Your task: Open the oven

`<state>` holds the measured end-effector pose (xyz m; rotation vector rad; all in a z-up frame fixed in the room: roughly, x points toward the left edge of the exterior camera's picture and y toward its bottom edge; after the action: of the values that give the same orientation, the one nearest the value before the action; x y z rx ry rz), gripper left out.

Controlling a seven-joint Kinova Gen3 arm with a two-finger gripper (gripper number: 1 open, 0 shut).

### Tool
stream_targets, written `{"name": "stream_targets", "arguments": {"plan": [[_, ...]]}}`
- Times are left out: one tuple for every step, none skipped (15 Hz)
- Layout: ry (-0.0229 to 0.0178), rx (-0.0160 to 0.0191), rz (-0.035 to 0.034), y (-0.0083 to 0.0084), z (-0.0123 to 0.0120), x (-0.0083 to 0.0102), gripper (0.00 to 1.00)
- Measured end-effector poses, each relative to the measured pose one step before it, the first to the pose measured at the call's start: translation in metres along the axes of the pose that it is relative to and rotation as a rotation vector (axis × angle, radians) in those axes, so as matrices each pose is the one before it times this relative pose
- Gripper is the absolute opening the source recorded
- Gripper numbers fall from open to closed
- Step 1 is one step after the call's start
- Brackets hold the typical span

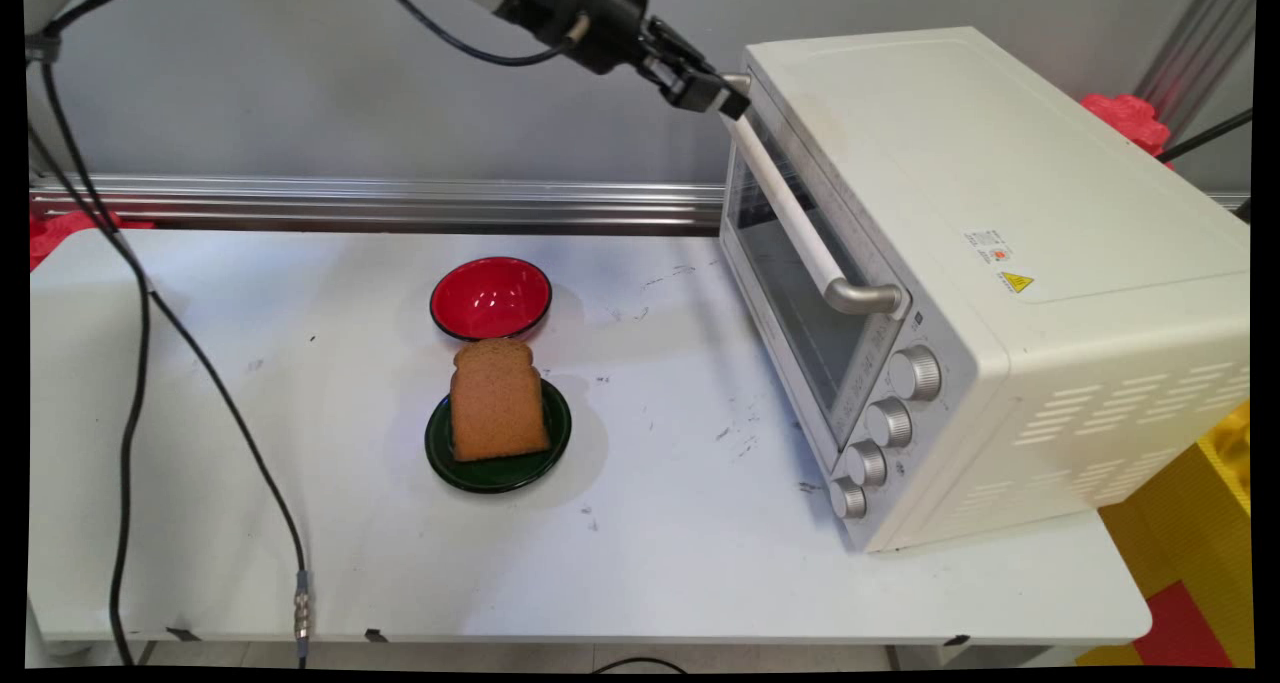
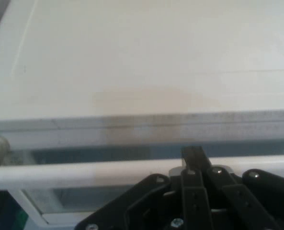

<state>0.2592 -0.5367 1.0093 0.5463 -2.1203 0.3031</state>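
My gripper [image 1: 728, 98] reaches from the upper left to the top far corner of the white toaster oven [image 1: 1000, 213]. It is shut, with nothing held. In the hand view the closed fingertips [image 2: 193, 155] lie across the white door handle [image 2: 84, 170], just below the oven's top edge [image 2: 142, 120]. The handle [image 1: 790, 213] runs along the top of the glass door [image 1: 790, 283], which looks closed. Whether the fingers press on the handle I cannot tell.
A slice of brown bread [image 1: 497, 401] lies on a dark green plate [image 1: 500, 473] mid-table, an empty red bowl [image 1: 491, 298] just behind it. Four knobs [image 1: 888, 423] line the oven's front. Black cables [image 1: 135, 363] hang at the left. A wall rail [image 1: 380, 203] runs behind.
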Motion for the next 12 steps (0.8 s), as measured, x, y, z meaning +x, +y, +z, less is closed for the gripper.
{"name": "stream_targets", "arguments": {"plan": [[-0.00521,0.00214,0.0072,-0.00035,0.00642,0.00383,0.0],[-0.00359,0.00067,0.00454,-0.00019,0.0035,0.00193,0.0],[-0.00754,-0.00206,0.00694,0.00022,0.0051,0.00245,0.0],[-0.01152,-0.00369,0.00706,0.00022,0.00608,0.00227,0.0],[-0.00913,-0.00343,0.00424,0.00039,0.00417,0.00116,0.0],[-0.00822,-0.00299,0.00333,0.0004,0.0037,0.00094,0.0],[-0.00767,-0.00293,0.00315,0.0003,0.00366,0.00098,0.0],[-0.00501,-0.00181,0.00192,0.00011,0.00261,0.00072,0.0],[-0.00552,-0.00189,0.00233,0.00014,0.00311,0.00088,0.0],[-0.00557,-0.00125,0.00034,-0.00012,0.00342,0.00089,0.0],[-0.00353,-0.00065,0.0,-0.00013,0.00266,0.00084,0.0],[-0.00208,-0.00031,-0.00062,-0.00009,0.00176,0.00051,0.0]]}}
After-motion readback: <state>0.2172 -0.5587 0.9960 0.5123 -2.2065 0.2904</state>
